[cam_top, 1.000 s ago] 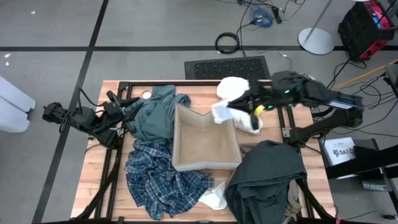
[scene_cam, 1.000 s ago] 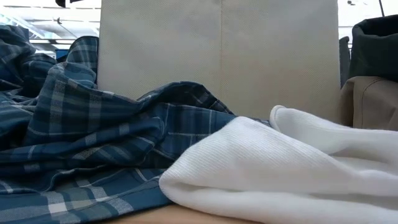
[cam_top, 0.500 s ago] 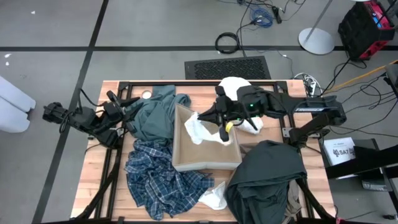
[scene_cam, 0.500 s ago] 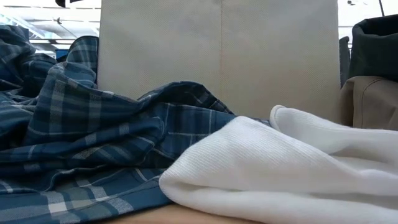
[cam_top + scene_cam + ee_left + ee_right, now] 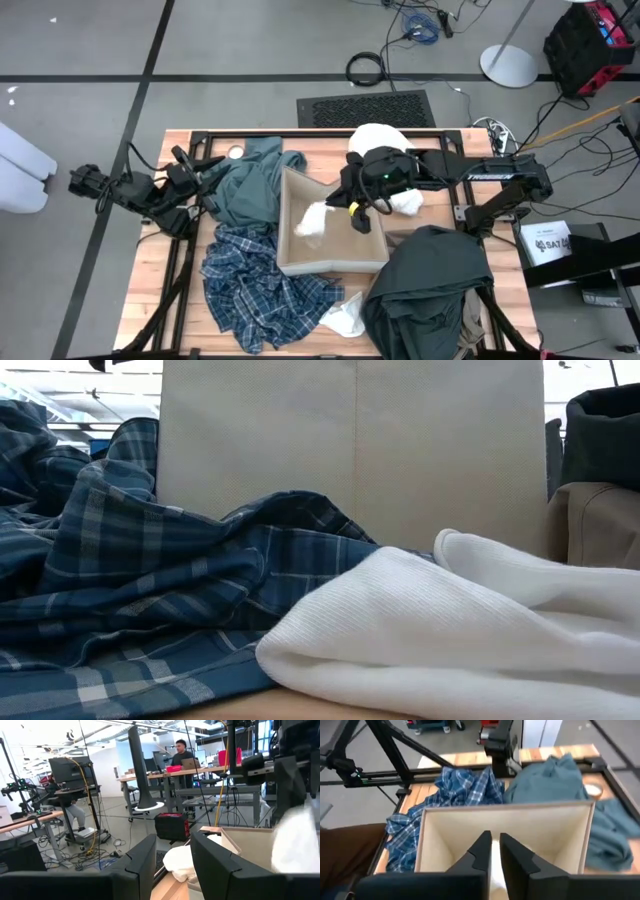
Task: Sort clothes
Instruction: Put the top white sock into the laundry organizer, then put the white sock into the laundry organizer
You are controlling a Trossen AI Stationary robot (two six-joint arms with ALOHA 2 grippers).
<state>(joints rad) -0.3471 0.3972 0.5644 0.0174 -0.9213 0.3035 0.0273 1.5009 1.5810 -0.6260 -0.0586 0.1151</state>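
Observation:
My right gripper (image 5: 345, 205) is over the beige fabric box (image 5: 335, 262), shut on a white garment (image 5: 312, 222) that hangs down into the box. More white cloth (image 5: 378, 138) lies on the table's far side behind that arm. The teal-green garment (image 5: 245, 185) lies left of the box, with the blue-and-white plaid one (image 5: 250, 280) near it at the front left. The dark grey-green one (image 5: 430, 280) lies over the khaki one (image 5: 470, 320) at the front right. My left gripper (image 5: 205, 165) is open and empty at the teal garment's left edge. My right gripper pinches the white garment between its two fingers; a strip of white cloth (image 5: 495, 870) shows between them in the right wrist view. The fingers slant down from the table's right side. The garment hangs below them, its lower part (image 5: 305, 228) inside the box.
A small white garment (image 5: 345, 318) lies at the front edge beside the plaid one; in the low view it (image 5: 450, 630) lies in front of the box wall (image 5: 350, 450). A round lid (image 5: 235, 152) sits at the far left. A person shows in the room beyond (image 5: 181, 755).
My right gripper has gone toward the table's left from the far right, carrying the white garment over the box's right wall, and has come down. The garment, first held above the box's far right corner, now hangs inside the box.

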